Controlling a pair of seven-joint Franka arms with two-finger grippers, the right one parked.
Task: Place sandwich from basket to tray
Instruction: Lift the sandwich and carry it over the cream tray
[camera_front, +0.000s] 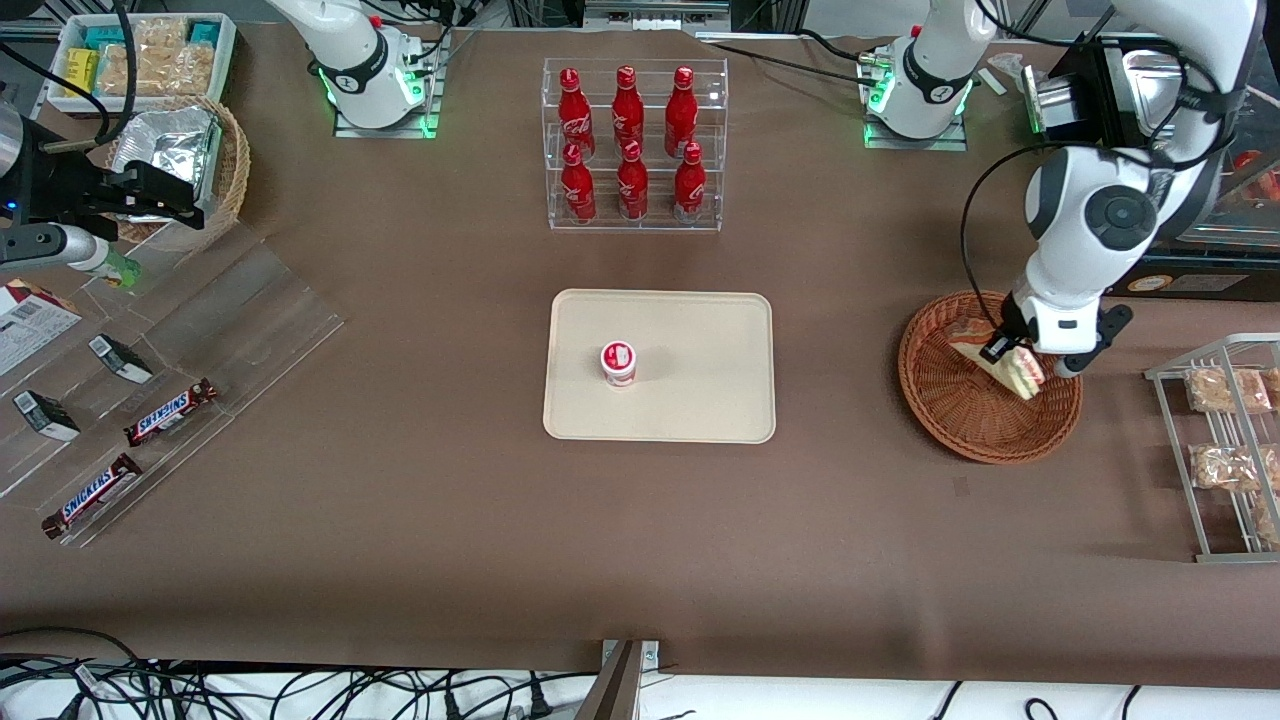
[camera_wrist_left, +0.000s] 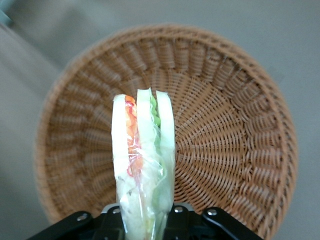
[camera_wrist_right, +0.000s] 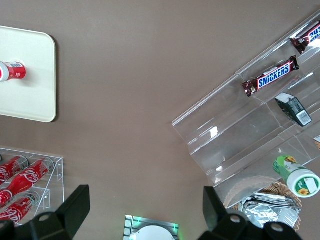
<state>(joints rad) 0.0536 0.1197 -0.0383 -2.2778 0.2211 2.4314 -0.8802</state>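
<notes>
Hand (camera_front: 1012, 362) clamped on sandwich (camera_wrist_left: 143, 165), holding it above basket (camera_wrist_left: 235, 150), clear of the weave; tray (camera_front: 700, 400) sits well apart with small cup (camera_front: 619, 363) on it.

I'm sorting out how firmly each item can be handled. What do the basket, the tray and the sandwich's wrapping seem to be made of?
The basket looks like woven wicker, reddish-brown and matte, with its radial weave plainly visible. The tray seems to be cream plastic or similar: smooth, matte, with rounded corners. The sandwich, held over the basket by the gripper, is wrapped in thin clear film, glossy and creased, with the filling layers showing through.
</notes>
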